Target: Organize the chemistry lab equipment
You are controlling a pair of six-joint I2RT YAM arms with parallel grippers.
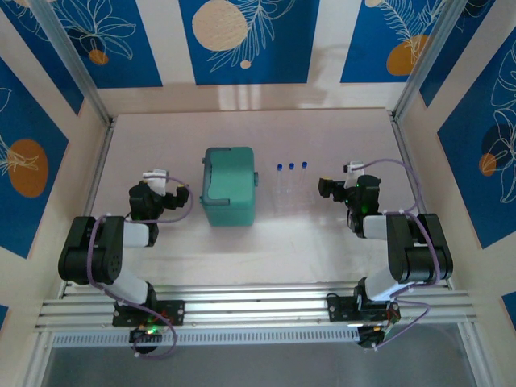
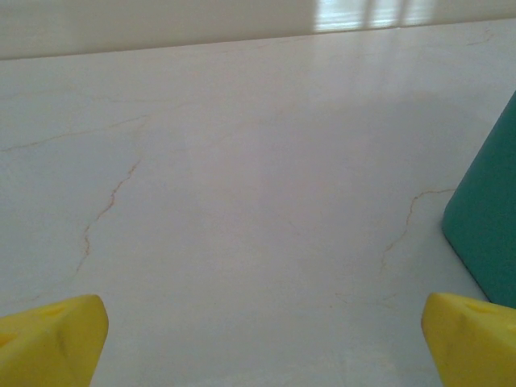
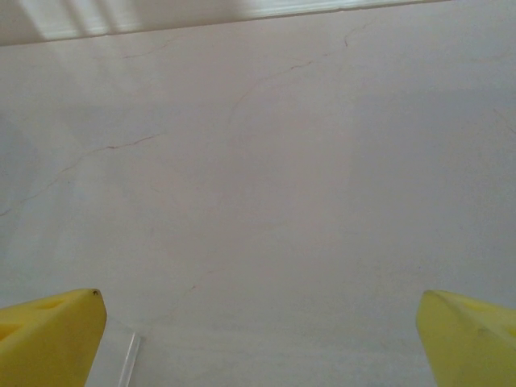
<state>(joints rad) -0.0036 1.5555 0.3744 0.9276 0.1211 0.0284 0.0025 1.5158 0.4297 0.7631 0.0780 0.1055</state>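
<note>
A teal hinged plastic case (image 1: pixel 228 185) stands shut in the middle of the table. Just right of it stand three thin clear tubes with blue caps (image 1: pixel 291 179), side by side in a clear rack, caps up. My left gripper (image 1: pixel 161 184) hovers left of the case, open with nothing between its yellow fingertips (image 2: pixel 56 339); the case's side (image 2: pixel 490 214) shows at the right edge of the left wrist view. My right gripper (image 1: pixel 347 179) is to the right of the tubes, open and empty (image 3: pixel 258 334). A corner of the clear rack shows beside its left fingertip.
The pale marbled table (image 1: pixel 266 242) is bounded by a back wall and aluminium side posts (image 1: pixel 415 72). Both arm bases sit on the rail (image 1: pixel 258 306) at the near edge. Bare tabletop lies ahead of each gripper.
</note>
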